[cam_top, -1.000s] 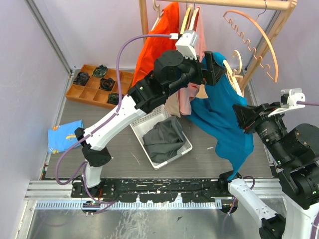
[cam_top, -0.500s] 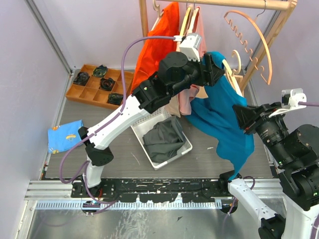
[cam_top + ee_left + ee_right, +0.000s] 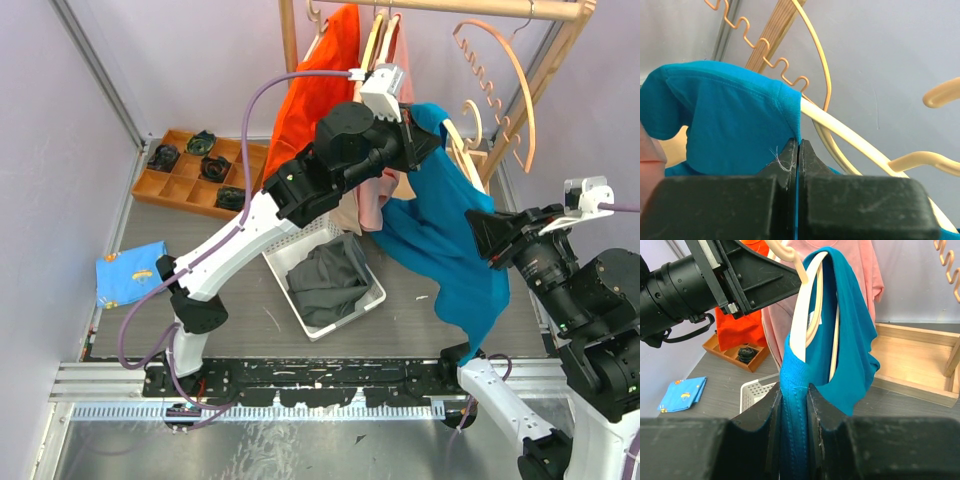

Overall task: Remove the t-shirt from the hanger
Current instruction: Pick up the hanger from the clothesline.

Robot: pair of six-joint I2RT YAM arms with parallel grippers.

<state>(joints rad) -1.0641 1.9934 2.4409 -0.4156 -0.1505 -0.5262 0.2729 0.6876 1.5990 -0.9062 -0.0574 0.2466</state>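
My left hand is pinched fully shut on the hem of the teal t-shirt, right at my fingertips. The cream hanger emerges from the cloth just beyond them. My right hand grips a bunched fold of the same shirt lower down. The garment rises up and ahead of it, draped over the hanger.

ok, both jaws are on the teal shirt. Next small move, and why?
Probably draw the left jaws, shut on the t-shirt shoulder hem, outward along the cream hanger arm: the hem sits over it while the right jaws pin the fabric below.
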